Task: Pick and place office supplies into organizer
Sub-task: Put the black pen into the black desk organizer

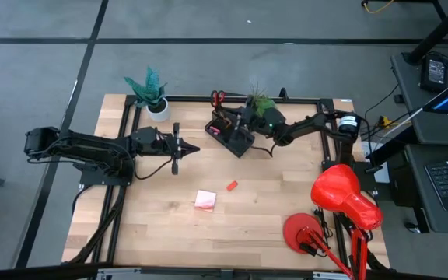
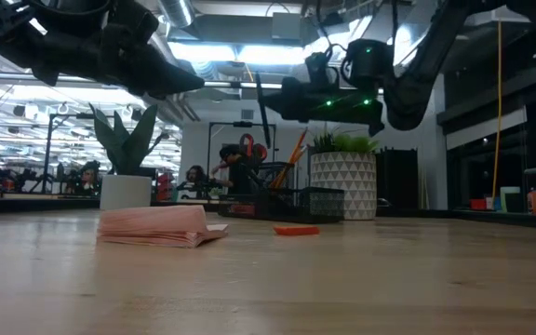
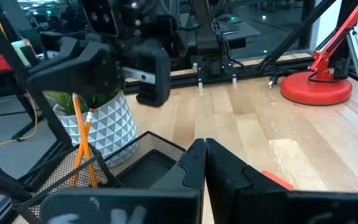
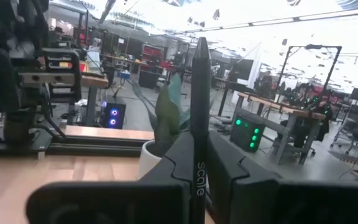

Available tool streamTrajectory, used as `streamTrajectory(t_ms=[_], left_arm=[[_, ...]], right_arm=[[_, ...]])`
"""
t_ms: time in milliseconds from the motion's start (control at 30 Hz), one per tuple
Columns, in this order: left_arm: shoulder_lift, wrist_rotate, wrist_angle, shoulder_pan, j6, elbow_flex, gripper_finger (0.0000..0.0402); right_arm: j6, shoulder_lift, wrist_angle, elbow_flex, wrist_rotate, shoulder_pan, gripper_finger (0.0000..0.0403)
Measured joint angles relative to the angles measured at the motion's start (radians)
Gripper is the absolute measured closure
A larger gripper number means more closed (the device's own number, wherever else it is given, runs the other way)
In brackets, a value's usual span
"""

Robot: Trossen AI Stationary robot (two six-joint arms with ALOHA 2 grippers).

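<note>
Black pen (image 4: 199,112): thin, stiff, light, likely slippery; clamped upright mid-shaft in the right gripper (image 1: 239,123), directly above the black mesh organizer (image 1: 232,134) at the bench's (image 1: 286,210) 12 o'clock. Plant pot (image 1: 261,105) crowds the organizer closely. Left gripper (image 1: 195,148), closed and empty, waits at 9 o'clock. Pink sticky-note pad (image 1: 205,200) and red eraser (image 1: 232,185) lie on open bench, centre.

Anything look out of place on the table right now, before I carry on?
Nothing damaged or spilled. The pink sticky-note pad and a small red eraser lie loose on the wood, apart from the organizer. The right gripper holds a black pen upright; the left gripper is shut, empty.
</note>
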Motion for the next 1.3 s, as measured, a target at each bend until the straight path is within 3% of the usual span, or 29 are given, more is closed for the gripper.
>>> streamTrajectory(t_ms=[367,800,1000,1300], left_arm=[[0.0,0.0,-0.001,-0.002,0.0,0.0,0.0396],[0.0,0.0,-0.001,-0.002,0.0,0.0,0.0396],[0.0,0.0,-0.001,-0.002,0.0,0.0,0.0396],[0.0,0.0,-0.001,-0.002,-0.016,0.0,0.0396]], right_arm=[[0.079,0.044,-0.007,0.022,0.109,-0.002,0.0382],[0.145,0.044,-0.11,0.021,0.164,0.006,0.0383],[0.125,0.043,-0.132,0.022,0.245,0.028,0.0382],[0.181,0.043,-0.119,0.021,0.251,0.028,0.0379]])
